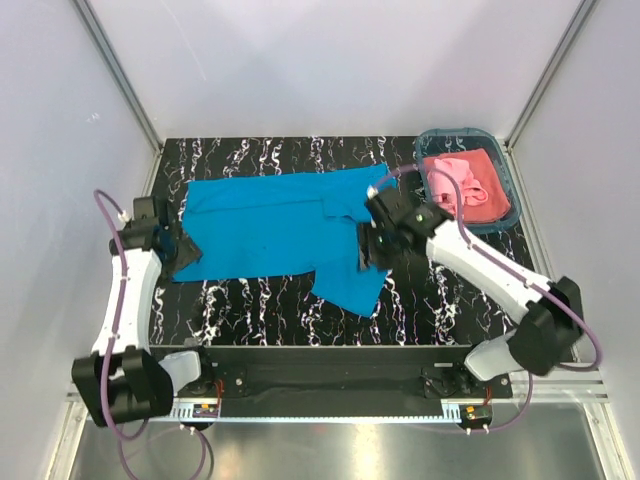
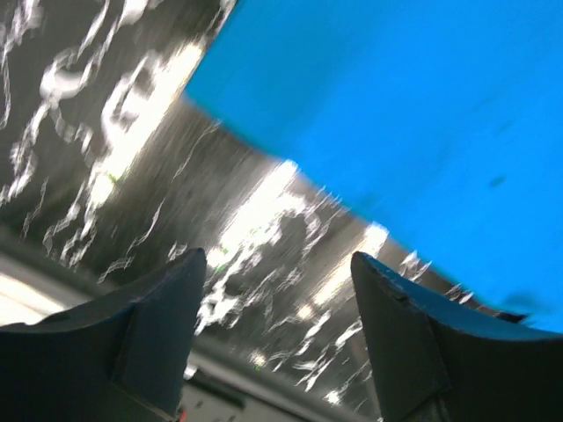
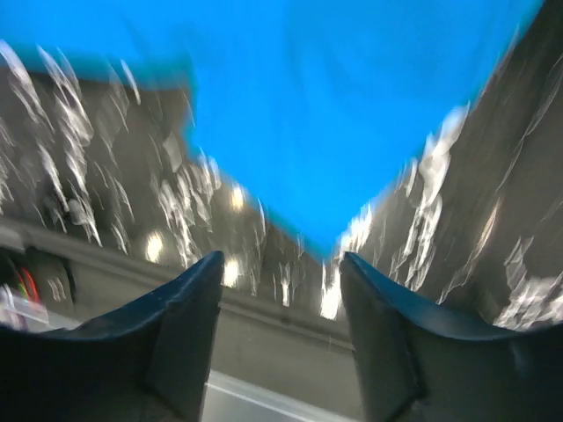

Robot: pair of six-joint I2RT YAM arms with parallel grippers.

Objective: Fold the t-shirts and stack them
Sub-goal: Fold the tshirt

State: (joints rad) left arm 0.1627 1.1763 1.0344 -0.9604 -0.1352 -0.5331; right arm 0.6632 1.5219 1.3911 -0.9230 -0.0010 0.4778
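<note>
While by the turquoise t-shirt (image 1: 270, 225), left gripper (image 2: 277, 264) and right gripper (image 3: 281, 264) agape, empty

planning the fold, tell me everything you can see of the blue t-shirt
The blue t-shirt is plain, soft, turquoise cloth, spread mostly flat on the black marbled table, with a flap reaching toward the near edge at its right. The open left gripper sits at its left edge, the open right gripper above its right part; neither holds it.
</note>
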